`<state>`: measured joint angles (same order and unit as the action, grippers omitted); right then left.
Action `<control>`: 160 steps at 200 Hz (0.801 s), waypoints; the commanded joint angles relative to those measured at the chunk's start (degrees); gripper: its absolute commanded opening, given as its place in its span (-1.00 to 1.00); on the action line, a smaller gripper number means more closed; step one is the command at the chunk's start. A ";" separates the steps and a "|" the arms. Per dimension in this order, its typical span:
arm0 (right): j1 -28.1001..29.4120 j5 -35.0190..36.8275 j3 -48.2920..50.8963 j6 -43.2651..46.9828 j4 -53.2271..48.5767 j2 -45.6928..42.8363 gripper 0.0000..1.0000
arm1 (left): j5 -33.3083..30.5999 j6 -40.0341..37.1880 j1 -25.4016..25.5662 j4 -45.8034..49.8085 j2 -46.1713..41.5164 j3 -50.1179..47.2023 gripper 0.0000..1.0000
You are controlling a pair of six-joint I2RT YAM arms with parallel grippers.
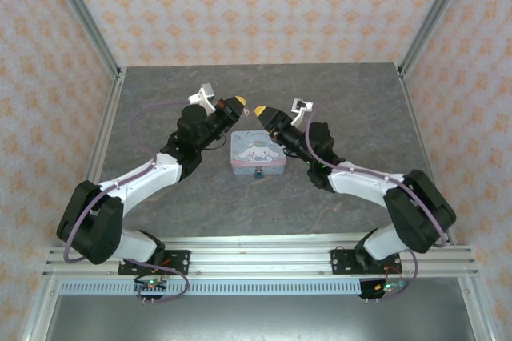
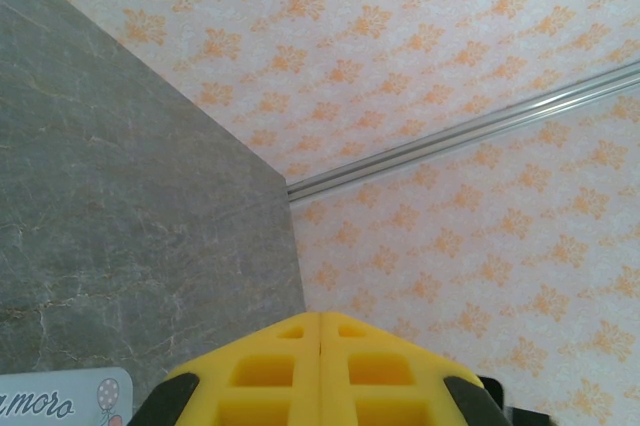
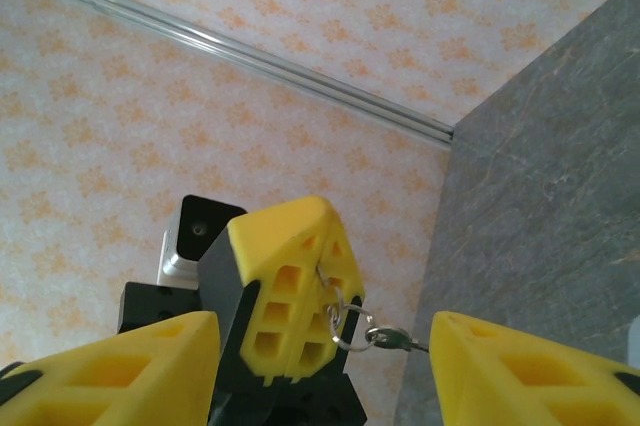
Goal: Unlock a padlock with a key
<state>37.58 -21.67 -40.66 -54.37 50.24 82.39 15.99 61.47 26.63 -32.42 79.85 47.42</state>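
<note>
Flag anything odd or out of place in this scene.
The key hangs loose on its ring from the tip of the shut left gripper, up in the air, not pinched by its own body. The open right gripper faces it.

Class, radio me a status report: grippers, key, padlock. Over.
Left gripper shut on key ring, key dangling. Right gripper open, close by. Padlock at tin's near edge, nothing blocking.
</note>
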 commanded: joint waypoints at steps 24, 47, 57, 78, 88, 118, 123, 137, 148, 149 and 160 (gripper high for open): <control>1.09 -0.38 -6.19 16.17 -20.87 -5.18 0.08 | -0.89 -1.06 0.32 -0.58 -1.71 0.62 -1.00; 1.09 -0.95 -8.29 18.55 -24.42 -5.16 0.07 | -0.91 -1.00 0.28 -0.58 -1.54 0.66 -1.00; 1.13 -1.33 -9.13 19.15 -25.28 -4.92 0.06 | -0.87 -0.96 0.35 -0.63 -1.45 0.74 -1.00; 1.34 -1.79 -10.94 20.44 -27.00 -3.93 0.06 | -0.85 -0.87 0.28 -0.44 -1.49 0.83 -1.00; 1.44 -1.79 -11.64 21.00 -27.75 -3.43 0.06 | -0.83 -0.92 0.28 -0.39 -1.51 0.93 -1.00; 1.70 -2.28 -13.44 21.66 -28.55 -1.55 0.07 | -0.83 -0.92 0.28 -0.36 -1.45 1.01 -1.00; 1.77 -2.32 -13.70 21.62 -28.69 -1.29 0.07 | -0.76 -0.92 0.30 -0.36 -1.45 1.01 -1.00; 1.80 -2.40 -14.32 21.72 -28.70 -0.38 0.06 | -0.75 -0.92 0.32 -0.36 -1.44 0.99 -1.00; 1.88 -2.65 -14.85 21.82 -28.85 0.28 0.07 | -0.78 -0.92 0.28 -0.24 -1.46 1.12 -1.00; 1.88 -2.62 -14.91 21.88 -28.86 0.39 0.07 | -0.78 -0.92 0.27 -0.26 -1.46 1.02 -1.00; 1.94 -2.54 -15.30 21.86 -28.90 0.98 0.06 | -0.71 -0.97 0.32 -0.23 -1.52 1.10 -1.00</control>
<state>39.09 -23.38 -53.65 -34.15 22.13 82.13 15.99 61.45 26.63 -32.40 79.85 47.42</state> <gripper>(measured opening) 0.531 0.041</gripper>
